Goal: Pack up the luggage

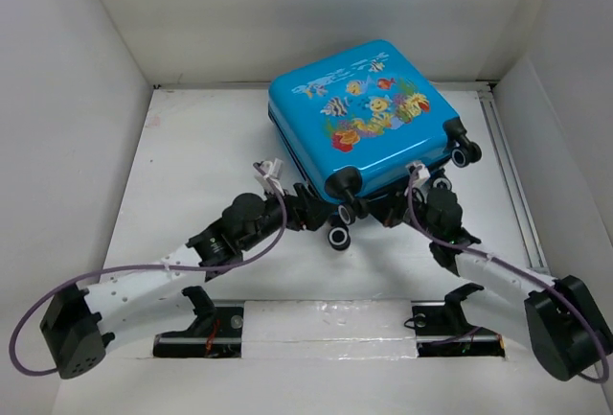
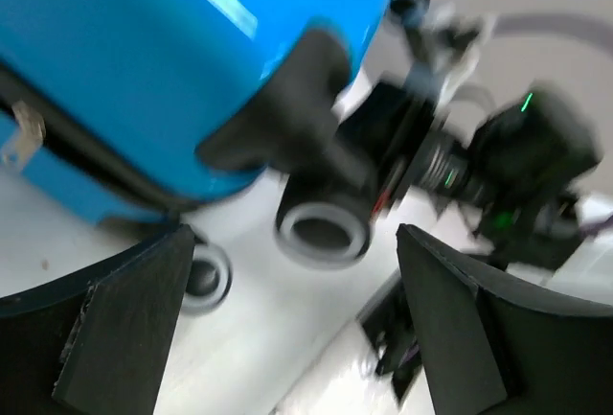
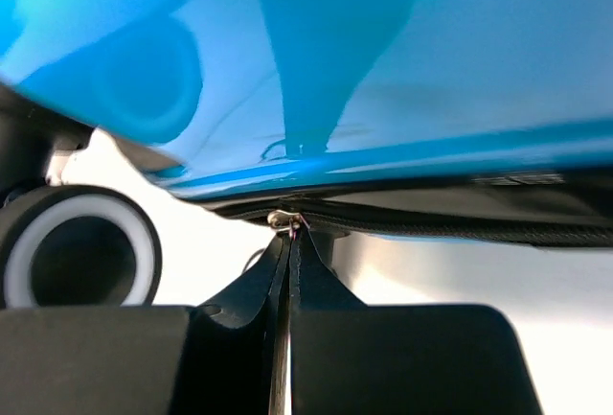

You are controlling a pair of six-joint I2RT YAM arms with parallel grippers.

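Note:
The luggage [image 1: 364, 113] is a bright blue hard-shell suitcase lying flat with its cartoon fish face up and its black-and-white wheels [image 1: 339, 237] towards the arms. Its lid is down. My left gripper [image 1: 311, 212] is open and empty at the near left corner, with a wheel [image 2: 324, 233] just ahead between its fingers [image 2: 144, 319]; the blue shell [image 2: 144, 51] fills the upper left of that view. My right gripper [image 1: 422, 196] is at the near edge. In the right wrist view it [image 3: 289, 235] is shut on the metal zipper pull [image 3: 283, 220] under the blue shell [image 3: 402, 60].
White walls [image 1: 67, 99] enclose the white table [image 1: 192, 166] on the left, back and right. A metal rail [image 1: 326, 324] runs along the right side of the table. Purple cables [image 1: 144, 271] loop from both arms. Another wheel [image 3: 77, 257] sits left of my right fingers.

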